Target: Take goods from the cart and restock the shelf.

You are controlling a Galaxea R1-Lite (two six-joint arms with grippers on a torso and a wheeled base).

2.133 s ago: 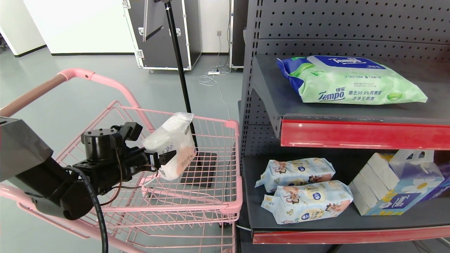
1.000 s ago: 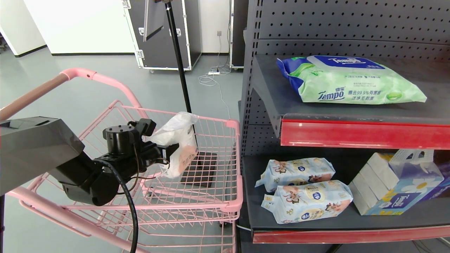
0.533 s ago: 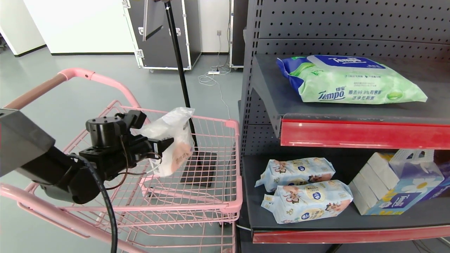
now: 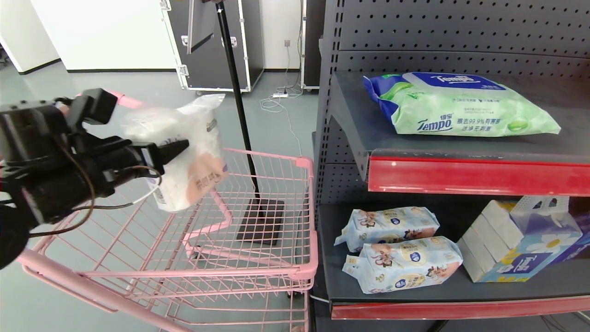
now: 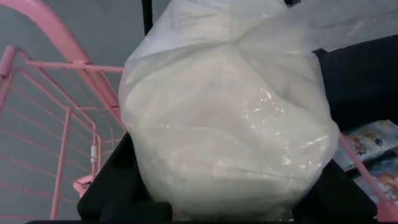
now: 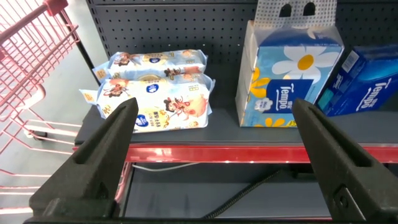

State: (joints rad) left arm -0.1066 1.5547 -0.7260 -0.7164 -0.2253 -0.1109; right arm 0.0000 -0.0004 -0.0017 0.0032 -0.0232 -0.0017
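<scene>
- Cart [image 4: 276,158] of pink wire stands nearest, with its far corner just beside the shelf's perforated side panel [image 4: 329,92].
- Left tool [image 4: 170,147] is clamped on a clear bag of white pads [image 4: 193,152], holding it in the air above the cart's near-left part and clear of the wire; the left wrist view sees the bag [image 5: 230,124] bulging between the dark fingers.
- Right tool [image 6: 214,109] hangs with its fingers spread wide and nothing between them, facing the lower shelf [image 6: 249,152].
- On that lower shelf lie two patterned tissue packs [image 4: 389,226] [image 4: 405,263] side by side, with a blue boxed tissue bundle [image 4: 521,244] near them.
- Upper shelf [image 4: 479,177], edged in red, carries a green wipes pack [image 4: 461,110] lying flat.
- Black stand pole [image 4: 235,83] rises behind the cart, between the bag and the shelf; a black case [image 4: 212,46] sits farther back.
- Bag's long axis is close to upright but tilted, its crimped top leaning up toward the shelf side and its rounded base hanging low toward the cart.
</scene>
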